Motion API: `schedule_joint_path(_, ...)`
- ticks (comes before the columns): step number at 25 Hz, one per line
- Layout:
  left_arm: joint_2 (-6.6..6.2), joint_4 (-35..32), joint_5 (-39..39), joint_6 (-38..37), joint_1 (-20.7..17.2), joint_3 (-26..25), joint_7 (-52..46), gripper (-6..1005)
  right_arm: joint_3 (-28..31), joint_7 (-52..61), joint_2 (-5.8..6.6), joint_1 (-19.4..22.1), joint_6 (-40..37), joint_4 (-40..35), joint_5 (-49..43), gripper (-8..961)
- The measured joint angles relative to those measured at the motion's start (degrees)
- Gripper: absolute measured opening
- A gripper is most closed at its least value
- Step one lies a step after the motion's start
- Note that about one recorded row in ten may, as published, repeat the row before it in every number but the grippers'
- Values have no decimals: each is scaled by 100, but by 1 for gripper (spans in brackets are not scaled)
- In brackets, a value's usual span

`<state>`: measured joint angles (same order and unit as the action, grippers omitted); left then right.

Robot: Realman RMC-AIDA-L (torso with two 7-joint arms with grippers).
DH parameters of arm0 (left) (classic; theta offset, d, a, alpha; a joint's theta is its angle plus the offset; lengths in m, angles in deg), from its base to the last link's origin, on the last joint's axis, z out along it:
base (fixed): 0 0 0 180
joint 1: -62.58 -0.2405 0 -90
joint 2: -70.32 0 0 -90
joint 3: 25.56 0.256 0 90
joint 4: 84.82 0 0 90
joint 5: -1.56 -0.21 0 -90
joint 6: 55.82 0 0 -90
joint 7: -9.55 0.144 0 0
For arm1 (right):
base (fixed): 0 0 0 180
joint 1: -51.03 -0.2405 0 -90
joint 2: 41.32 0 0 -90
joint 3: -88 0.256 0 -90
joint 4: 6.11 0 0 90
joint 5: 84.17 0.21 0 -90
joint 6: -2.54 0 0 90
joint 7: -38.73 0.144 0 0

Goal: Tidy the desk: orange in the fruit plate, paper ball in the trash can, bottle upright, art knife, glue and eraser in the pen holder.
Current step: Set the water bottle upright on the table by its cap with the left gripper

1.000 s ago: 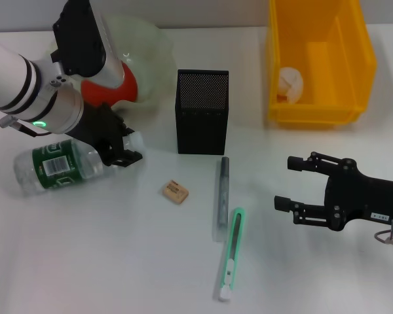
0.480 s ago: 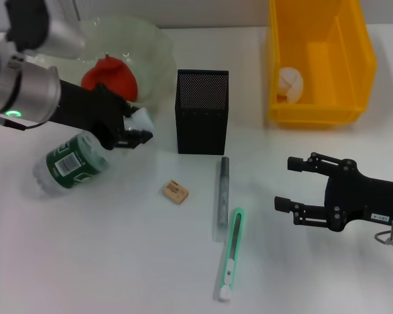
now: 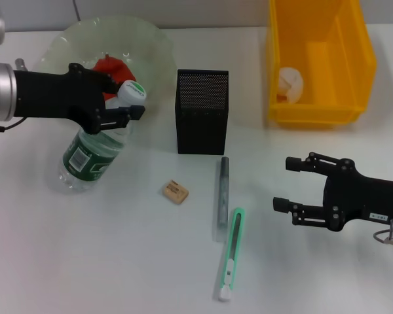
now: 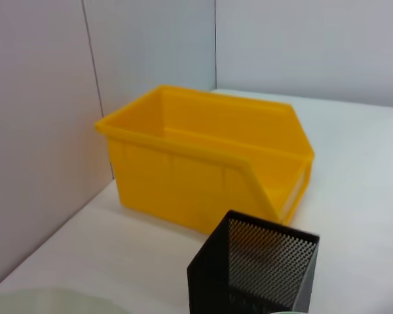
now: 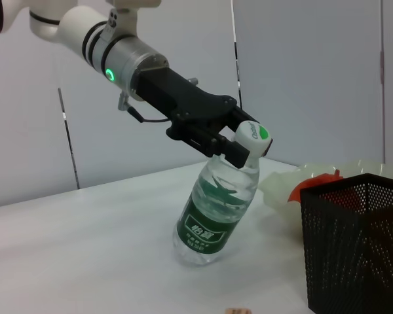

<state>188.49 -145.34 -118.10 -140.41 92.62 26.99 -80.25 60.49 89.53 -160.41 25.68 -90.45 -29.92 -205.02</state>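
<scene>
The clear bottle (image 3: 92, 152) with a green label leans steeply, base on the table and white-green cap toward the pen holder. My left gripper (image 3: 122, 103) is shut on its neck just under the cap; the right wrist view shows the same bottle (image 5: 214, 210) and left gripper (image 5: 230, 141). The orange (image 3: 107, 66) lies in the pale fruit plate (image 3: 141, 36). The tan eraser (image 3: 175, 191), grey glue stick (image 3: 221, 196) and green art knife (image 3: 230, 255) lie on the table in front of the black mesh pen holder (image 3: 202, 112). The paper ball (image 3: 290, 82) sits in the yellow trash can (image 3: 351, 63). My right gripper (image 3: 286, 184) hovers open to the right of the knife.
The trash can (image 4: 203, 171) stands at the back right near the wall, with the pen holder (image 4: 257, 269) beside it. White table surface stretches across the front left and in front of my right arm.
My left gripper has swung the bottle's neck up and toward the plate, so the bottle went from lying on its side to leaning steeply on its base. The right arm stayed still.
</scene>
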Motion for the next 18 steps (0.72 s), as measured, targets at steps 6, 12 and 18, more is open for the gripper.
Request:
schedule_joint_path(6, 2, 6, 332, -85, -139, -80, 160, 440, -1, -62, 1, -5, 0, 0, 0, 800)
schedule_joint_path(12, -2, 87, 826, -151, -418, -293, 437, 440, -10, -62, 1, -6, 0, 0, 0, 800)
schedule_joint_path(18, -13, 470, 1078, -285, -452, -589, 724, 439, -9, -62, 1, -5, -1, 9, 0, 800)
